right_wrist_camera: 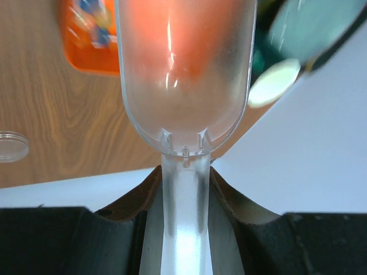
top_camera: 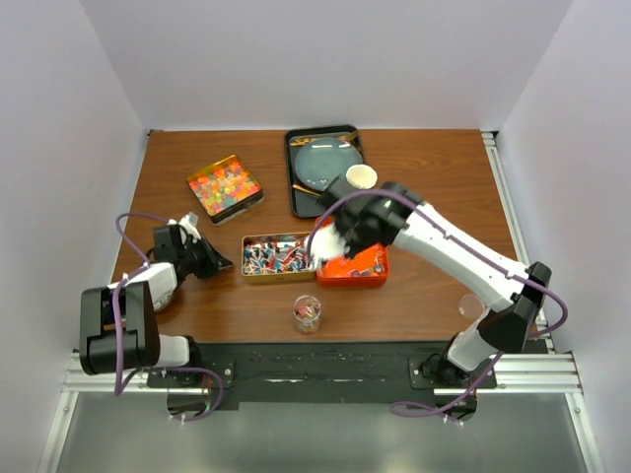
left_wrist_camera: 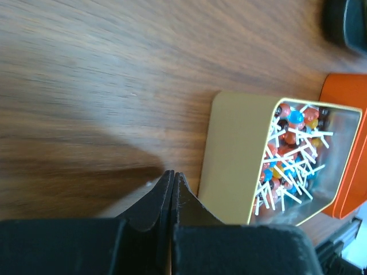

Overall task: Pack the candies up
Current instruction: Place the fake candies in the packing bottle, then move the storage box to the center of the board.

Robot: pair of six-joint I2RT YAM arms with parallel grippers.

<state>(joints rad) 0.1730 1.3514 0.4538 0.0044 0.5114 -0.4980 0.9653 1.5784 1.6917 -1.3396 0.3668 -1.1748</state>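
brown wood tabletop [top_camera: 237,310], white walls [top_camera: 59,148] around it. nearest, a small clear cup [top_camera: 307,299] holds a few candies [top_camera: 308,315]. at its twelve o'clock more candies, bright heads on white sticks, fill a gold tin [left_wrist_camera: 235,154], with an orange tin [top_camera: 360,277] at that one's three o'clock. left pincer [left_wrist_camera: 173,177], at the gold tin's nine o'clock, is pressed together on nothing. right pincer [right_wrist_camera: 184,183] is clamped on the handle of a clear scoop [right_wrist_camera: 184,86] over the orange tin. tiny, light, hard, apt to roll, they likely suit scooping, not pinching. farthest, a tin of coloured squares [top_camera: 225,187] and a black tray [top_camera: 291,163]. no writing legible
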